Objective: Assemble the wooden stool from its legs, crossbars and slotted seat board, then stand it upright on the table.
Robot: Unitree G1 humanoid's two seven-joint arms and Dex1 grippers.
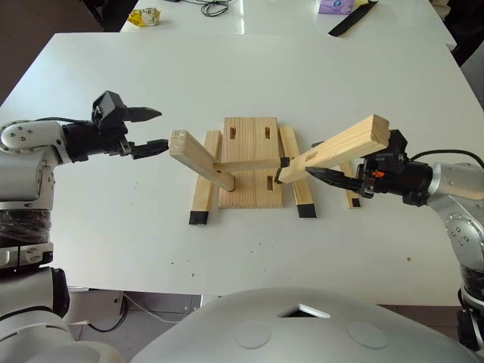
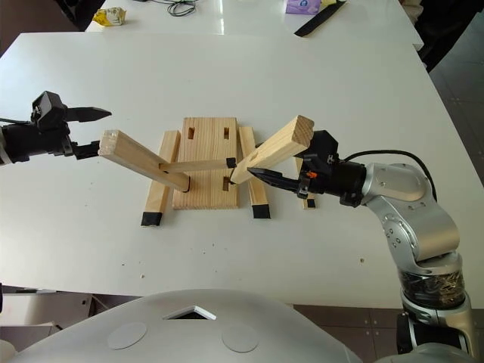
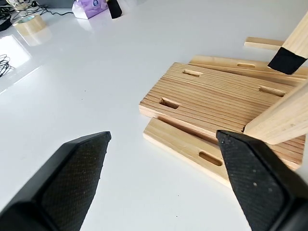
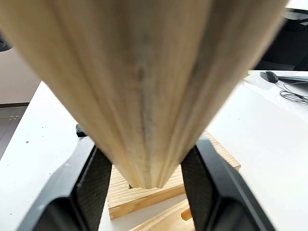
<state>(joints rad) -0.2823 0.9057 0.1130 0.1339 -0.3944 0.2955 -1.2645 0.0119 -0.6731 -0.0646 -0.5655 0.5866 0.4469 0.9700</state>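
Your right gripper [image 1: 314,172] clamps the leg [image 1: 344,144] (probably light, stiff) at the seat's [image 1: 249,128] 3 o'clock; grip its flat faces. Left gripper [image 1: 162,128] gapes.

No text, number or sign can be read. The slotted seat board [image 1: 249,136] shows plain wood grain. A purple packet [image 1: 335,6] and a yellow wrapper [image 1: 145,17] lie on the tabletop [image 1: 265,19] behind, and any print on them is too small to make out.

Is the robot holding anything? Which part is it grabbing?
The right gripper clamps a wooden leg by its sides, along the lower half. The left gripper is open, holding nothing.
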